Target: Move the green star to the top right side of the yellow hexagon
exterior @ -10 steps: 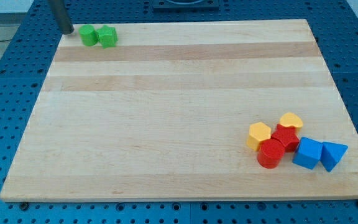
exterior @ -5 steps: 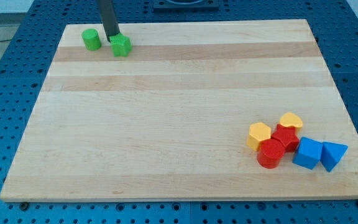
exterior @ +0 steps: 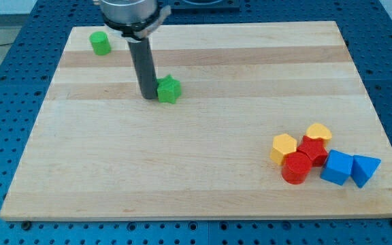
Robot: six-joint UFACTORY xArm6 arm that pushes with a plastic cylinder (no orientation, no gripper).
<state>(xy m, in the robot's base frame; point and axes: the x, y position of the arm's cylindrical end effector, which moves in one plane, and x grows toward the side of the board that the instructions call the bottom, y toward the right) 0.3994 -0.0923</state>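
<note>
My tip [exterior: 148, 97]: bare rod end, no jaws, pressed to the left flank of the green star [exterior: 169, 89], upper-middle board. Star: likely light, rigid, slides readily; may spin off its points, so push centred. Yellow hexagon [exterior: 283, 147]: lower right, well apart.

We can read no text, label, brand, number or sign anywhere in this view, neither on the table [exterior: 203, 170], nor on the blocks, nor on the rod.
</note>
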